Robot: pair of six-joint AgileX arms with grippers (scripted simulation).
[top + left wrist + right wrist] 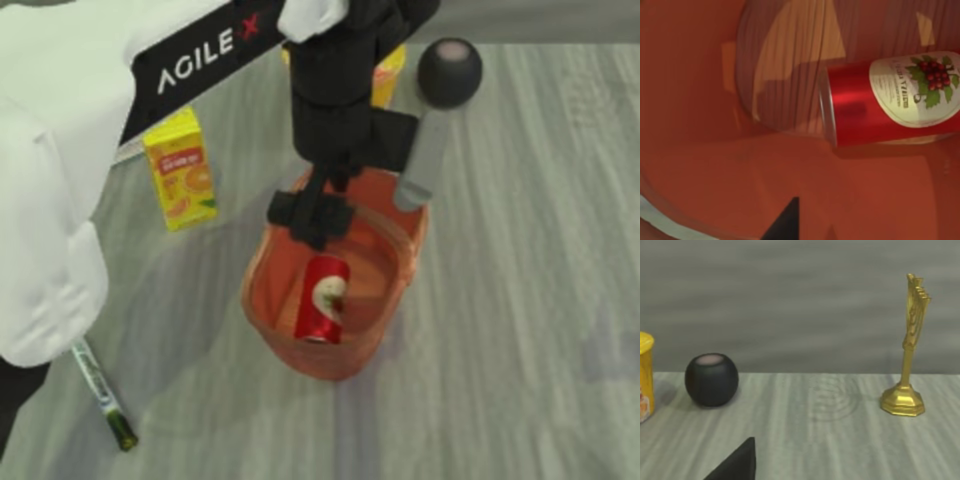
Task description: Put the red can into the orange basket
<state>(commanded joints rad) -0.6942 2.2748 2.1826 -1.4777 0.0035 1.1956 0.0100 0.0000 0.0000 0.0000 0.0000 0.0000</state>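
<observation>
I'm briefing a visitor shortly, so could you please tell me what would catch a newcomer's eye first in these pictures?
The red can lying on its side inside the orange basket at the table's middle draws the eye first, with the left gripper open just above the basket's far rim. Next comes the yellow juice carton standing to the basket's left. The right wrist view shows a black round speaker and a gold trophy upright on the table.

table (520,300) grey wood | on it: orange basket (262,300), juice carton (180,168), black speaker (449,72), pen (103,395)
</observation>
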